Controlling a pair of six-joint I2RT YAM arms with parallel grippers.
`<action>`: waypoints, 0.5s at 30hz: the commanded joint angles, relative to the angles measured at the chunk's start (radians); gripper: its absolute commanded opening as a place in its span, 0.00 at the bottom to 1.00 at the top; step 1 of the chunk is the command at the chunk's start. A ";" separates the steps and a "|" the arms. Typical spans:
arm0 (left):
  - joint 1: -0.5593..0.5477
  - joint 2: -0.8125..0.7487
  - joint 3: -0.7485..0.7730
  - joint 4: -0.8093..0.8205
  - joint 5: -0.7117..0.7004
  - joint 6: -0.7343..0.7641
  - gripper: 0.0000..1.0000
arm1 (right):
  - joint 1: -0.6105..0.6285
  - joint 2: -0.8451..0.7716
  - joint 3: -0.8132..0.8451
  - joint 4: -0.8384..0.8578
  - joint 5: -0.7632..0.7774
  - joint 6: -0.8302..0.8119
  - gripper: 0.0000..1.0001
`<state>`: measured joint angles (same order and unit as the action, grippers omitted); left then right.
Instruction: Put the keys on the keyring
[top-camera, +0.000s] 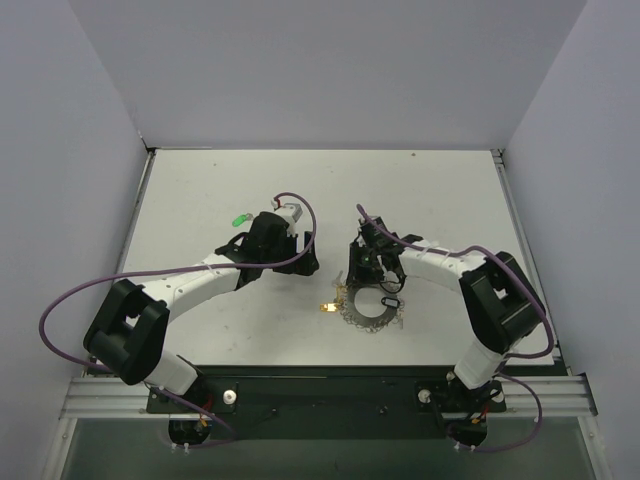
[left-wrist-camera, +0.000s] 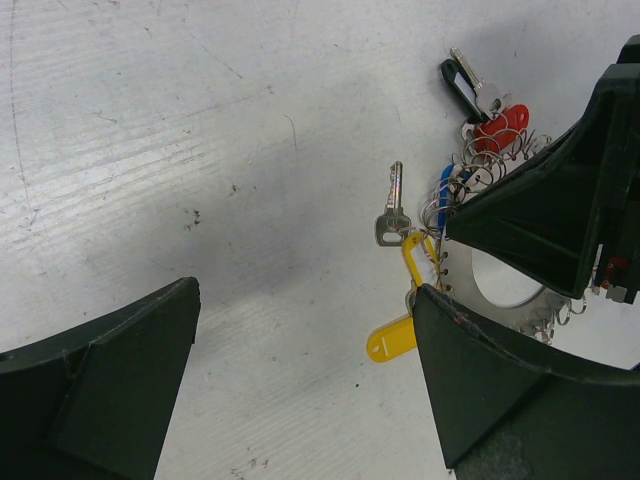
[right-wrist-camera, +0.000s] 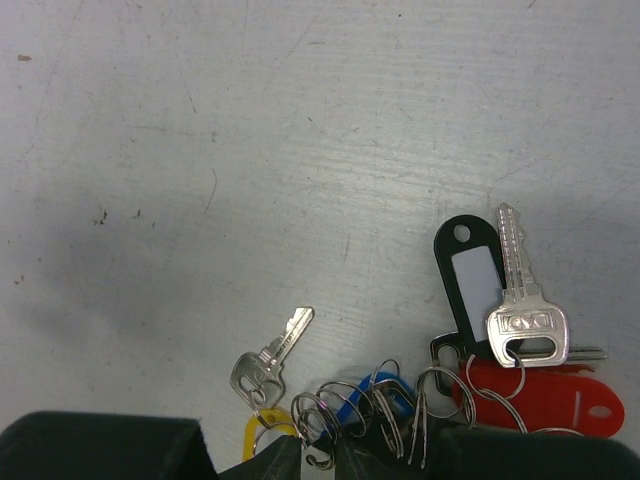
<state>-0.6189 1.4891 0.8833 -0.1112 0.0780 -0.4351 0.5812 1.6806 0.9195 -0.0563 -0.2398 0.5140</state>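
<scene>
Top external view shows you the keyring (top-camera: 372, 318) lying on the table (top-camera: 200, 180), with the right gripper (top-camera: 358, 280) right on its far edge. From the right wrist view, that gripper looks slightly open and opening at the little loops on the rim of the keyring, though the very tips are hidden, so this is my best guess. Most of the job looks done. The yellow key (left-wrist-camera: 390, 340), the blue key (left-wrist-camera: 447, 185), the red key (left-wrist-camera: 500, 128) and the black key (right-wrist-camera: 468, 275) all seem to hang from the keyring by their little loops. One is left: the green key (top-camera: 238, 219) lies alone, well apart from the keyring, out on the left arm's side. The left gripper (left-wrist-camera: 305, 300) is wide open and holds nothing. It hangs over the table between the green key and the keyring, looking toward the keyring. So you need to pick up the green key, bring it over to the keyring and hook it on.
</scene>
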 joint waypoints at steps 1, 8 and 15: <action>0.005 -0.027 0.017 0.002 -0.011 0.015 0.97 | -0.006 -0.065 0.018 -0.013 -0.027 -0.025 0.24; 0.005 -0.020 0.020 0.008 -0.001 0.016 0.97 | -0.001 -0.188 -0.014 -0.062 -0.012 -0.058 0.40; 0.005 -0.012 0.022 0.015 0.003 0.016 0.97 | 0.054 -0.271 -0.070 -0.134 -0.006 -0.117 0.50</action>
<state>-0.6189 1.4891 0.8833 -0.1108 0.0788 -0.4324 0.5987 1.4502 0.8856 -0.1032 -0.2508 0.4381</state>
